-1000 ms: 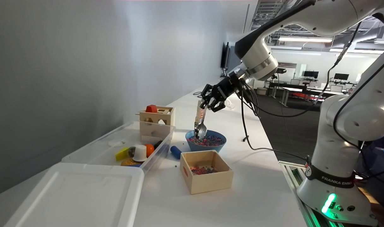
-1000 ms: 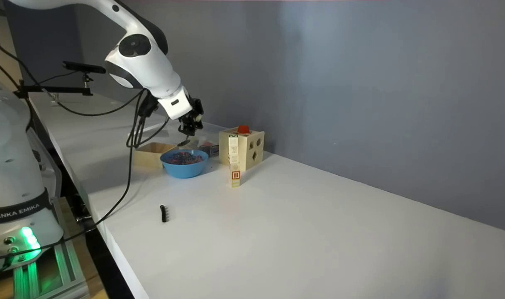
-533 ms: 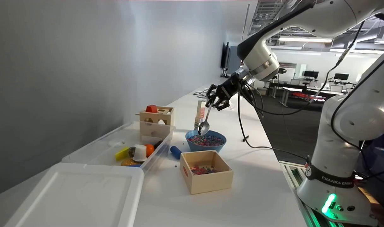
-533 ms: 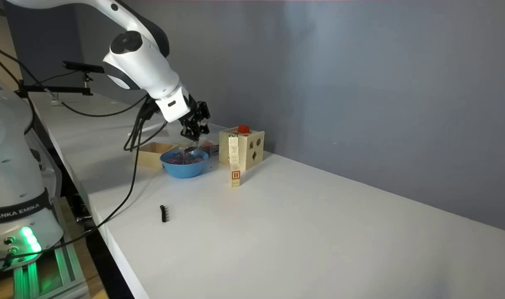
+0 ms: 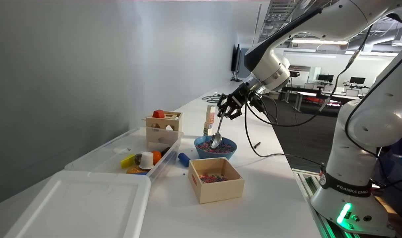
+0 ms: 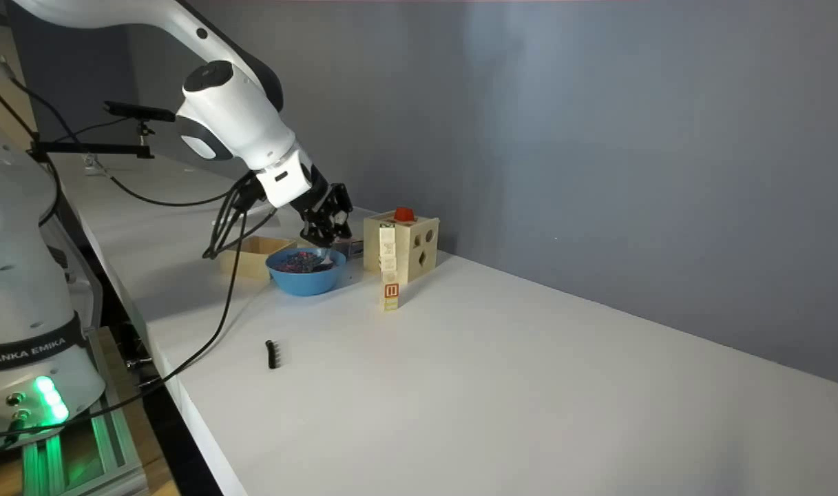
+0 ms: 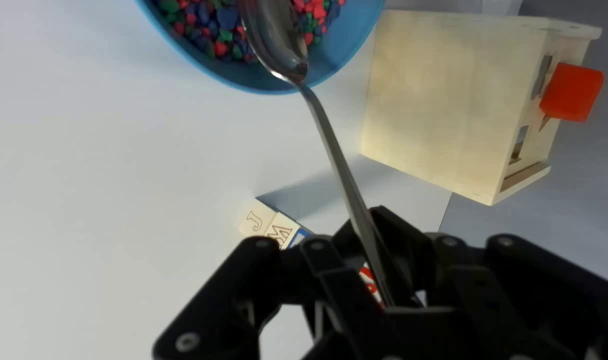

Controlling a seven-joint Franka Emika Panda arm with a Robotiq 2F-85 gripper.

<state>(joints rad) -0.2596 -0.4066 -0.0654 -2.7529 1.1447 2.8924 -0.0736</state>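
My gripper [image 7: 366, 225] is shut on the handle of a metal spoon [image 7: 333, 145]. In an exterior view the gripper [image 5: 225, 114] is above the blue bowl [image 5: 217, 154], and the spoon [image 5: 216, 139] slants down from it with its head inside the bowl's rim. The bowl holds small pebbles [image 5: 228, 147] in red, blue and green. I cannot tell whether the spoon head touches the pebbles. The bowl also shows in the other views [image 6: 305, 282] [image 7: 353, 30]. A stack of letter blocks [image 6: 389, 265] stands beside the bowl, partly behind the fingers in the wrist view [image 7: 266, 225].
A wooden shape box [image 5: 164, 123] with a red block [image 5: 158, 114] stands by the wall. An open wooden box [image 5: 222, 191] with some pebbles sits near the bowl. A blue cylinder [image 5: 184, 159], clear toy bin [image 5: 100, 157], white lid [image 5: 85, 201] and black clip [image 6: 272, 354] are around.
My gripper has moved toward the block stack's side and then down. The spoon head has moved with it and sits lower in the bowl. The bowl and boxes have not moved.
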